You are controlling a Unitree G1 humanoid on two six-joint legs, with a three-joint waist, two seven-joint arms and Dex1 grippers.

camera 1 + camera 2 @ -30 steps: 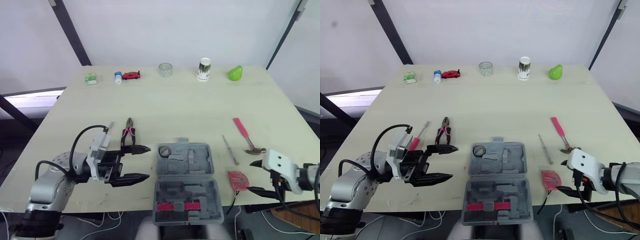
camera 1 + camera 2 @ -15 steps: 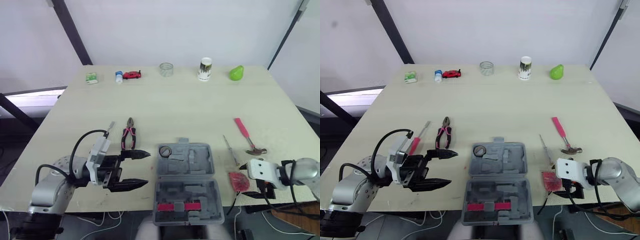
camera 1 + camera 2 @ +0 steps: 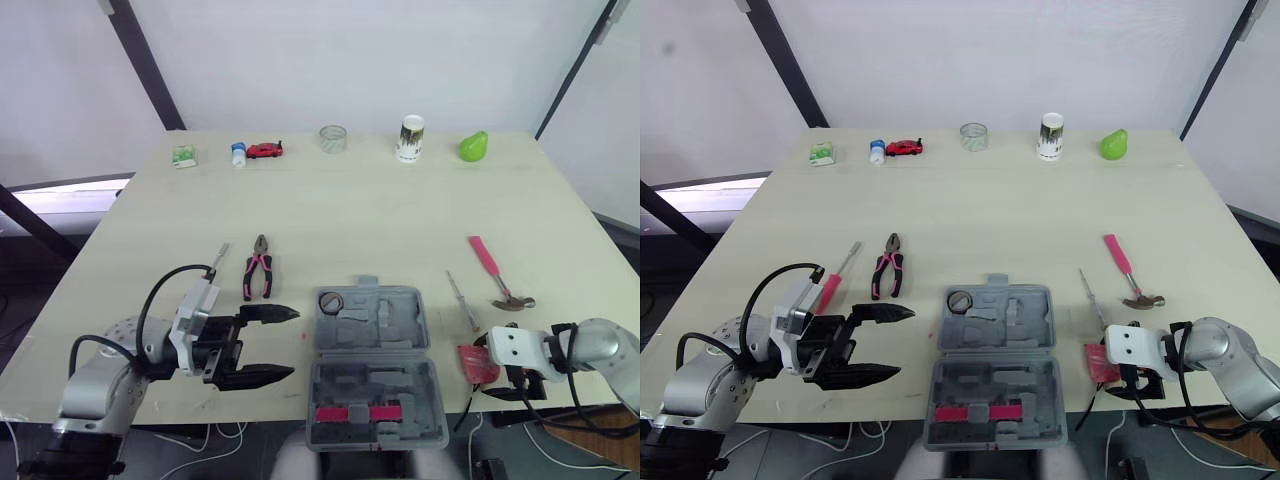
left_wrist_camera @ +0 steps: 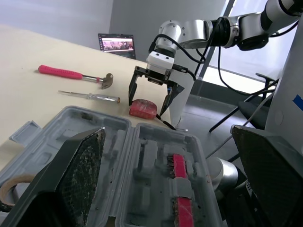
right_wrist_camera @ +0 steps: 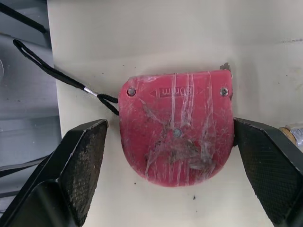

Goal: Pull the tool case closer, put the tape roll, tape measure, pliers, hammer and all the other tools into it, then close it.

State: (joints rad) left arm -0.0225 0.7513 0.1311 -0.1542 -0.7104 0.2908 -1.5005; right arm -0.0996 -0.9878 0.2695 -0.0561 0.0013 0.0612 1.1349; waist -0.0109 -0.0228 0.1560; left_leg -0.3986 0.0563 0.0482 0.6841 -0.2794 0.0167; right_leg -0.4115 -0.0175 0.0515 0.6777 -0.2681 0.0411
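Note:
The grey tool case (image 3: 375,365) lies open at the table's front middle, with the tape roll (image 3: 331,301) in its far left corner. A red tape measure (image 5: 176,137) lies right of the case, near the front edge. My right gripper (image 4: 147,106) is open and straddles it, one finger (image 5: 83,161) on each side, not touching. My left gripper (image 3: 295,343) is open and empty, just left of the case. The pliers (image 3: 256,275) and a pink-handled screwdriver (image 3: 830,285) lie beyond my left gripper. The hammer (image 3: 493,272) and a thin screwdriver (image 3: 462,301) lie right of the case.
Along the far edge stand a green pear (image 3: 471,146), a cup (image 3: 409,138), a glass jar (image 3: 332,138), a red toy car (image 3: 264,150), a small bottle (image 3: 238,153) and a green packet (image 3: 181,157). The tape measure's black cord (image 5: 57,71) hangs over the front edge.
My right gripper has come down to the table and now straddles the tape measure. My left gripper has drawn slightly back toward the front edge, still open.

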